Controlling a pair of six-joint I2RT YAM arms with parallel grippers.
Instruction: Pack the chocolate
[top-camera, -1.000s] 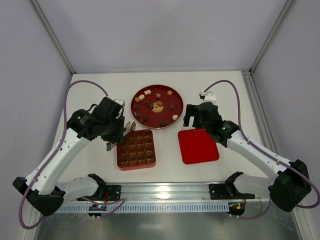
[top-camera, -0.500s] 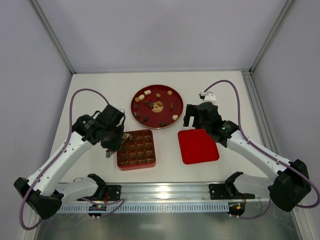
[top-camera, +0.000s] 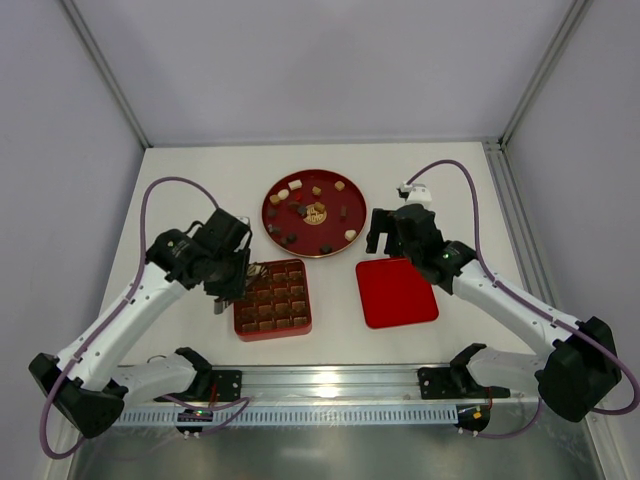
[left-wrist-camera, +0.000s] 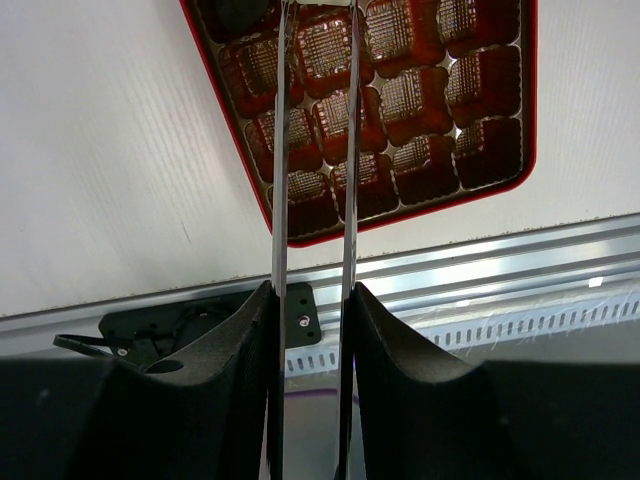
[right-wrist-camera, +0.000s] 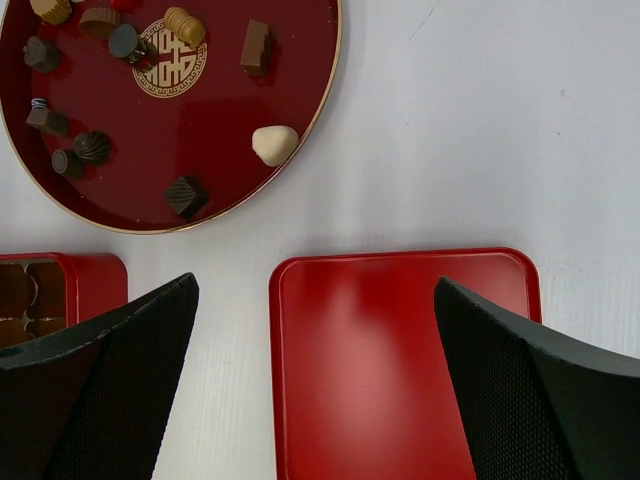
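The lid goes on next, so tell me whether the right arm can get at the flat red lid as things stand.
Probably yes. The right gripper, jaws wide open, is poised by the far edge of the lid. The lid lies bare on the table, with nothing between them.

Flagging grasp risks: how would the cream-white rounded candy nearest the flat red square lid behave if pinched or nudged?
The cream-white rounded candy looks domed and smooth, so it may slip from a pinch or roll when nudged. It is small, so probably light. It lies near the round red plate's gold rim, which would likely stop it.
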